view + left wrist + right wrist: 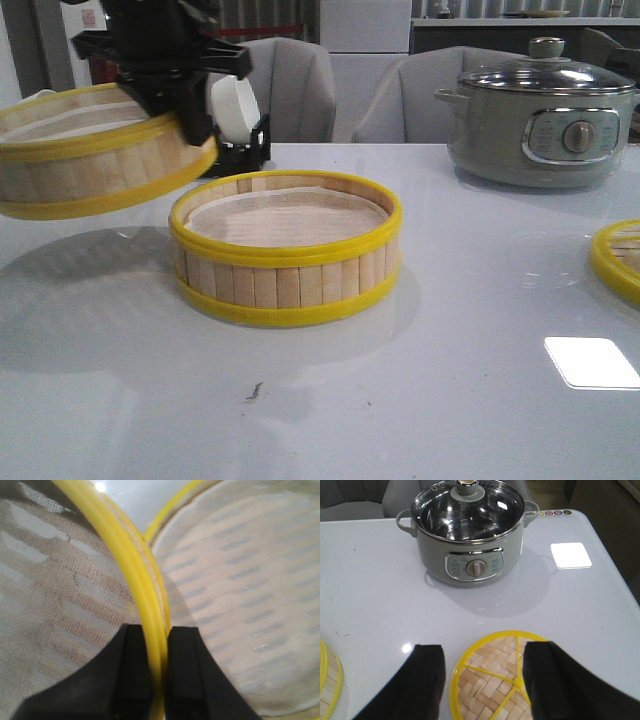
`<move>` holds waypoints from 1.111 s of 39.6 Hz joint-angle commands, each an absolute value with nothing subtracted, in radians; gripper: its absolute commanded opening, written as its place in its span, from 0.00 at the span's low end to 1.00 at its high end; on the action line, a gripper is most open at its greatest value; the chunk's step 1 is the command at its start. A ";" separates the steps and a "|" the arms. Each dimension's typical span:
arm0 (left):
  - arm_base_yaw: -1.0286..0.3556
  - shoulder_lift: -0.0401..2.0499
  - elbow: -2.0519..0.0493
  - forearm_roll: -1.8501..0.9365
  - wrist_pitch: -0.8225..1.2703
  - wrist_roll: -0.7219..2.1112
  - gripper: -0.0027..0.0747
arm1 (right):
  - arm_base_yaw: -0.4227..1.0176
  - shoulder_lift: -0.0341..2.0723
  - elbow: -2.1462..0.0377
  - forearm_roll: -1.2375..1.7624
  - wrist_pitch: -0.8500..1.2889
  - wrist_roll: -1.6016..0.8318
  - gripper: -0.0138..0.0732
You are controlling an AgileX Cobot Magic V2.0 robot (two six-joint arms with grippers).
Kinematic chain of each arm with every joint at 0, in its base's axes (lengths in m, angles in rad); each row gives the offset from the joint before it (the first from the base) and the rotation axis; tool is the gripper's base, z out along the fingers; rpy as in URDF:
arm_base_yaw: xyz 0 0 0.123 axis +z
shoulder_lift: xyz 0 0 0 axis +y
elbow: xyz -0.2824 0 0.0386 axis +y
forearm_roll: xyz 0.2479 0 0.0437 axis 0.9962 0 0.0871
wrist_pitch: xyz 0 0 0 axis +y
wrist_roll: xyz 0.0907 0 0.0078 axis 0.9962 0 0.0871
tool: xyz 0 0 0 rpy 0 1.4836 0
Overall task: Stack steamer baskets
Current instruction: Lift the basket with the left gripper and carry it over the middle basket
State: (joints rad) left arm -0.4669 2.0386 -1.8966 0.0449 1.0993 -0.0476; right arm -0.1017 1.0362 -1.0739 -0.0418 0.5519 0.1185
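Observation:
One steamer basket [285,250] stands on the white table, whitish liner inside. A second steamer basket [85,160] hangs tilted in the air to its left, overlapping its left edge from above. My left gripper [185,105] is shut on that raised basket's yellow rim. In the left wrist view the gripper [159,670] pinches the rim [131,575], with the held basket's liner [55,595] on one side and the table basket [245,590] on the other. My right gripper [482,680] is open above a round woven lid [492,680] with yellow rim and spokes.
A grey electric pot [545,120] with a glass lid stands at the back right, also seen as the pot [470,535] in the right wrist view. The woven lid's rim [615,265] shows at the right table edge. Grey chairs [300,90] stand behind the table.

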 commanded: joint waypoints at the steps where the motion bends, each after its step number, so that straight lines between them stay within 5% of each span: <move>1: -0.557 1.979 -1.938 0.052 1.056 -0.053 0.14 | -0.102 1.024 -1.112 -0.044 0.481 0.120 0.69; 18: -0.746 1.981 -1.938 0.042 0.935 -0.053 0.14 | -0.102 1.024 -1.111 -0.044 0.531 0.120 0.69; 44: -0.790 2.024 -1.938 -0.016 0.915 -0.053 0.14 | -0.102 1.024 -1.111 -0.044 0.525 0.120 0.69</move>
